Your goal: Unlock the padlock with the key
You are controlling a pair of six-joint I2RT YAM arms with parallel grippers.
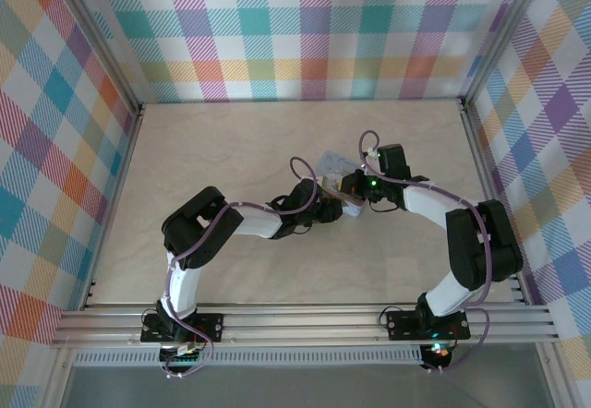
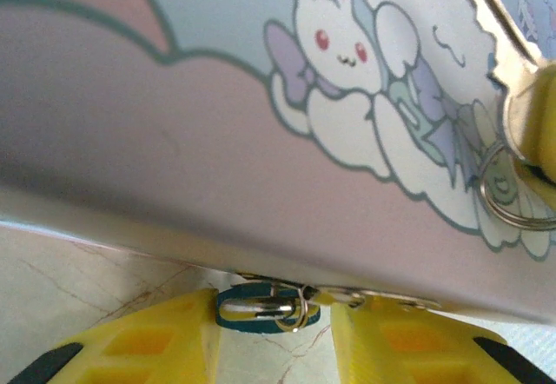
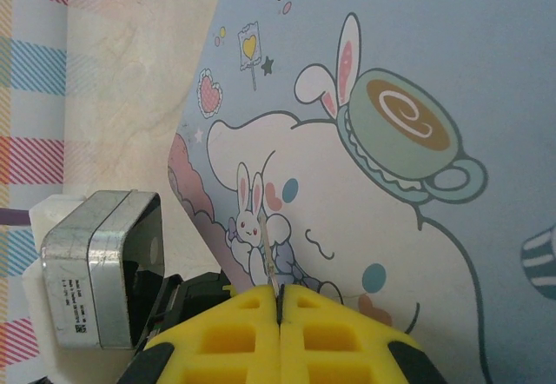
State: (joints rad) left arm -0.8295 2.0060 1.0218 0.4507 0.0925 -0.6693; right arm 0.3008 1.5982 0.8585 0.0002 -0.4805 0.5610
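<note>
Padlock [image 2: 248, 307] flanked by left claw [image 2: 274, 304], grip indiscernible, key [image 3: 272, 274] pinched in clenched right claw [image 3: 280, 301], cartoon-dog tin [image 3: 391, 97] behind.

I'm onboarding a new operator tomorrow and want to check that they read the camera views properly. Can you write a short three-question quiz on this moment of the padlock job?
1. True or false: the right gripper has its fingers spread wide apart.
2. Where does the padlock sit in the left wrist view?
A) in a far corner, away from both arms
B) between the fingers of the left gripper, under the edge of the tin
C) hanging from the right arm's cable
3. Fill in: the key is pinched by the ___ gripper.

Key: 1 false, its fingers are pressed together; 2 B; 3 right.
</note>
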